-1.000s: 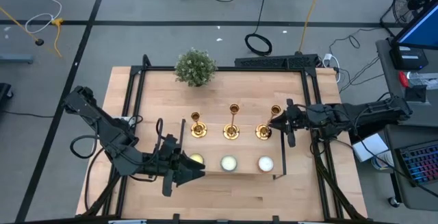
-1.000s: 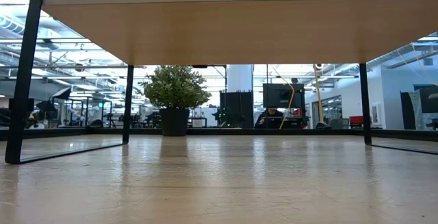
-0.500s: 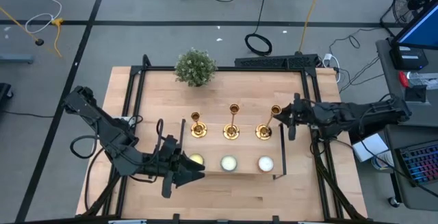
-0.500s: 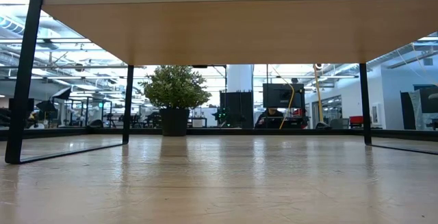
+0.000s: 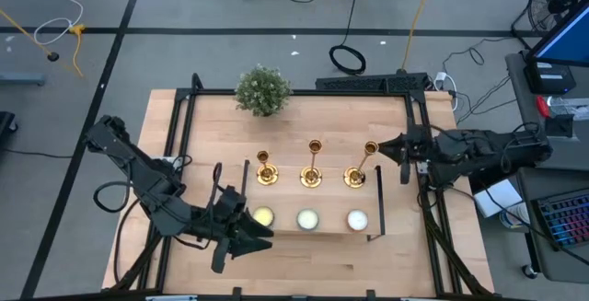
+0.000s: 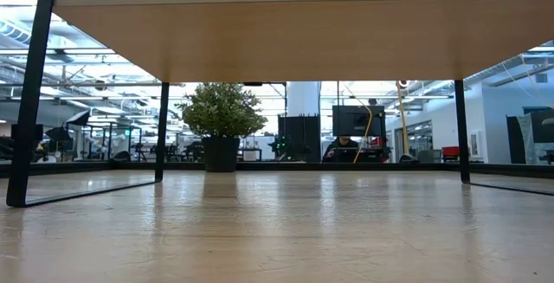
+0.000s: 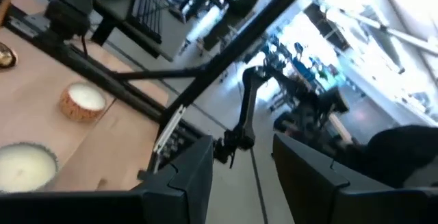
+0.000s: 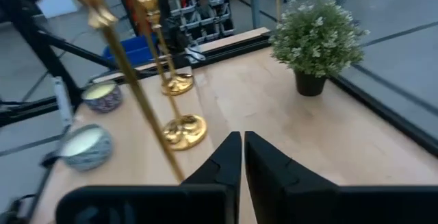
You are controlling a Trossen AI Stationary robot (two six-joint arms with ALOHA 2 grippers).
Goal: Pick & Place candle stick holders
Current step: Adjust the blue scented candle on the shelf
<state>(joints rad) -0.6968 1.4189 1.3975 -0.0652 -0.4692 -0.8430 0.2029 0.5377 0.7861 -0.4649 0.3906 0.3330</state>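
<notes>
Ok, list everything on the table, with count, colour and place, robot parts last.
Holders: three, gold, upright in a row across the shelf's middle.
Candles: three, pale, in a row along the shelf's front edge, one before each holder.
Plant: one, green, dark pot, at the table's back, left of centre.
Shelf: one, light wood on black legs, on the table.
Left tool: open, by the left candle.
Right tool: shut, empty, just right of the right holder.

3 candle stick holders (image 5: 312,166): shiny gold. 3 candles (image 5: 306,218): pale yellow-white. Plant (image 5: 262,89): green, dark pot. Table (image 5: 304,273): light wood, black frame.
</notes>
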